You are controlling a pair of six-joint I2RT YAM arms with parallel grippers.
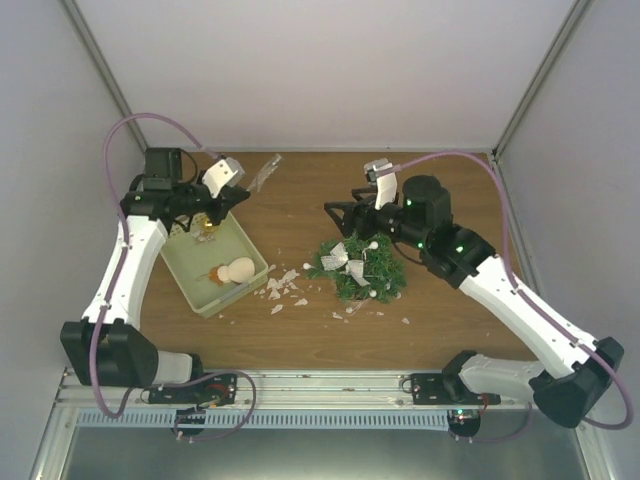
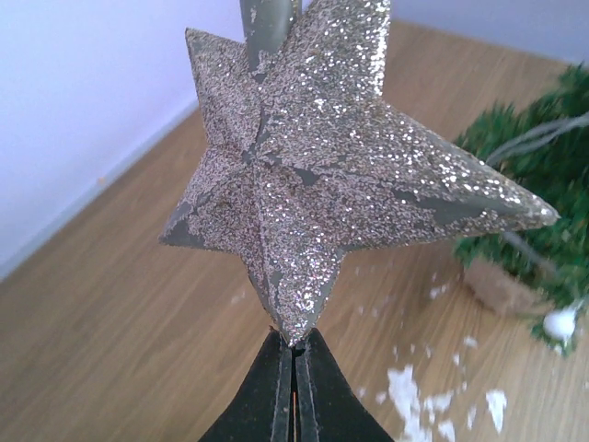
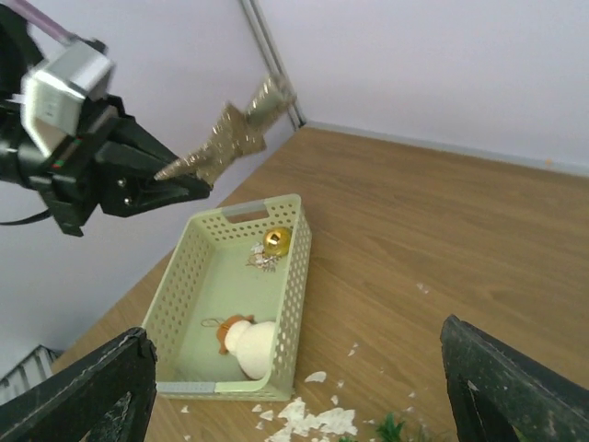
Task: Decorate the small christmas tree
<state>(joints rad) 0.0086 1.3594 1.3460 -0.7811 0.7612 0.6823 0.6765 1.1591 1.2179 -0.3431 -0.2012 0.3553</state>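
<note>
Nearest, torn white flakes (image 1: 283, 290) lie scattered on the wood-grain table (image 1: 300, 200). They sit between a pale green perforated plastic tray (image 1: 190, 262) and the small christmas tree (image 1: 360, 268). The tree is a bushy clump of dark green needles right of centre, with a silvery ribbon bow (image 1: 345, 260). In the tray lie a smooth cream gourd-shaped ornament (image 1: 240, 270) and, farther back, a shiny gold bauble (image 3: 277, 240). Just behind the tree, the right gripper (image 1: 345, 215) hangs with its black fingers spread wide. Farthest, above the tray's far end, the left gripper (image 2: 294, 348) pinches one point of a faceted silver glitter star (image 2: 322, 175), whose coating is flaked in patches.
</note>
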